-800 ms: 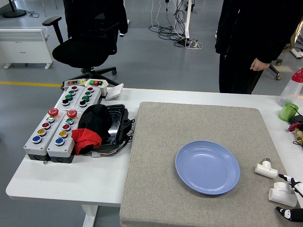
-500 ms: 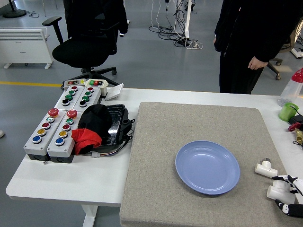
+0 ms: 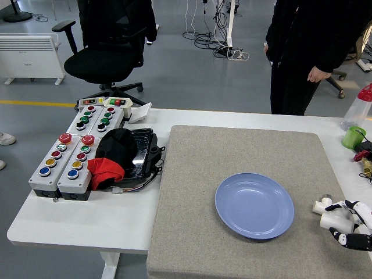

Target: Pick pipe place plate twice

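A blue plate (image 3: 254, 205) lies on the grey felt mat (image 3: 232, 163), about at its middle. My right hand (image 3: 350, 225) comes in at the lower right corner with its fingers curled around a white pipe fitting (image 3: 335, 220), just right of the plate. A second white pipe fitting (image 3: 321, 204) lies on the mat right behind it, partly hidden by the held one. My left hand is out of view.
Two grey button boxes (image 3: 70, 154) and a black tray with black and red cloth (image 3: 119, 157) stand at the left. A green cup (image 3: 353, 137) and a clear bottle (image 3: 359, 107) are at the right edge. A person (image 3: 314, 46) stands behind the table, hands off it.
My right hand closed around the nearer white fitting and moved it up and left, toward the second fitting and the plate.
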You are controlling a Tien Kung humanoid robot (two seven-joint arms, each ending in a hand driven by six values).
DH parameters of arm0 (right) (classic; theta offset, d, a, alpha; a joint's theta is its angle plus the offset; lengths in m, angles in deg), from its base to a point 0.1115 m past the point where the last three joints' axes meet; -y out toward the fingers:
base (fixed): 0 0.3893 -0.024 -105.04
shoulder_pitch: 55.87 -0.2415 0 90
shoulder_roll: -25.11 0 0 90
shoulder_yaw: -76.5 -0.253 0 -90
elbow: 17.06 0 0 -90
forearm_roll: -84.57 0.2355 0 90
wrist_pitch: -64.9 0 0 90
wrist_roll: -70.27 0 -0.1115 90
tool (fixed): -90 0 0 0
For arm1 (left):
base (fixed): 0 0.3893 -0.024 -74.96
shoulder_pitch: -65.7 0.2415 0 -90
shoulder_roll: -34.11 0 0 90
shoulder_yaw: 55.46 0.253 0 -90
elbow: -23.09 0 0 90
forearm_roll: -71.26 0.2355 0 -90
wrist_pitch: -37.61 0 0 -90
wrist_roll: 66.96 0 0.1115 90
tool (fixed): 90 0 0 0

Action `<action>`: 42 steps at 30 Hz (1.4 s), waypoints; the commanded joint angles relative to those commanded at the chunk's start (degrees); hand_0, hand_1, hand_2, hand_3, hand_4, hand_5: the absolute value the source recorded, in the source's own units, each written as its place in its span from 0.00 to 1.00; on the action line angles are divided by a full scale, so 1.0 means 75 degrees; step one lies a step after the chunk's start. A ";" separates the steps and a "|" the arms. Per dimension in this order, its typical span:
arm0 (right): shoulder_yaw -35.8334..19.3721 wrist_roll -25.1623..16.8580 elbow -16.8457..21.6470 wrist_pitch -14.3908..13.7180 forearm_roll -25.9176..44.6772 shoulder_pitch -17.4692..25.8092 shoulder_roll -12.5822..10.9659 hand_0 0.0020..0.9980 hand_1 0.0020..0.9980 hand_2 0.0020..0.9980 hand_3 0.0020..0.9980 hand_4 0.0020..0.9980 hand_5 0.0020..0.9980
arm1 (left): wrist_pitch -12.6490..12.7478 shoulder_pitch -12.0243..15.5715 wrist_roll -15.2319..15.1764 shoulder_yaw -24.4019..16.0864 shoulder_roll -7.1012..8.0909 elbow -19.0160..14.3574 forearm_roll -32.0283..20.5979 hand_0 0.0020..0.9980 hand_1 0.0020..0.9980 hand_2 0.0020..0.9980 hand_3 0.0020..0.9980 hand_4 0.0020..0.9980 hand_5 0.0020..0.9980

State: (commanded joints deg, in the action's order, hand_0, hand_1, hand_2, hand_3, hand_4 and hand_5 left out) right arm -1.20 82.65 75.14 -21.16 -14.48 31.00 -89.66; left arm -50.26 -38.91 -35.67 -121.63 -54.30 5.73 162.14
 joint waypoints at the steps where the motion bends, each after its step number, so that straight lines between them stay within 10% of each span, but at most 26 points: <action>1: 0.0102 0.0014 0.0032 0.0009 -0.0012 -0.0200 -0.0008 0.40 0.47 0.53 0.57 0.44 0.00 | -0.0003 -0.0002 0.0001 0.0011 -0.0001 -0.0003 -0.0009 0.65 0.63 0.64 0.55 0.39 1.00; 16: 0.2973 -0.0372 -0.1204 -0.0521 0.0310 -0.2787 0.1097 0.39 0.47 0.53 0.56 0.45 0.00 | -0.0002 0.0019 0.0071 0.0243 0.0009 -0.0062 -0.0339 0.65 0.63 0.64 0.55 0.39 1.00; 17: 0.3309 -0.0493 -0.1410 -0.0734 0.0270 -0.2922 0.1205 0.62 0.63 0.59 0.65 0.49 0.00 | 0.0001 0.0021 0.0075 0.0258 0.0010 -0.0066 -0.0363 0.66 0.63 0.64 0.55 0.39 1.00; 22: 0.4114 -0.0675 -0.2038 -0.1280 0.0173 -0.3209 0.1488 0.62 0.63 0.59 0.65 0.49 0.00 | 0.0008 0.0023 0.0082 0.0291 0.0004 -0.0074 -0.0413 0.66 0.63 0.64 0.55 0.39 1.00; 23: 0.4160 -0.0600 -0.2133 -0.1239 0.0202 -0.3254 0.1530 0.99 0.94 1.00 1.00 0.73 0.14 | 0.0011 0.0026 0.0085 0.0293 0.0001 -0.0076 -0.0418 0.66 0.63 0.64 0.55 0.39 1.00; 31: 0.3858 -0.0350 -0.2208 -0.0713 0.0467 -0.3252 0.1549 1.00 0.98 1.00 1.00 0.84 0.23 | -0.0034 0.0080 0.0105 0.0222 -0.0024 -0.0083 -0.0291 0.66 0.64 0.64 0.55 0.39 1.00; 42: 0.2511 -0.0445 -0.1876 -0.1051 0.0415 -0.2812 0.1241 1.00 0.97 1.00 1.00 0.86 0.25 | -0.0053 0.0186 0.0115 0.0079 -0.0045 -0.0083 -0.0088 0.66 0.63 0.64 0.55 0.39 1.00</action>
State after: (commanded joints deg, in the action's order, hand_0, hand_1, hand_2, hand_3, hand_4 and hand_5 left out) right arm 17.64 79.31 61.07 -29.04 -11.37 9.90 -80.36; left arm -50.66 -37.51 -34.80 -121.04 -54.63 5.11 161.48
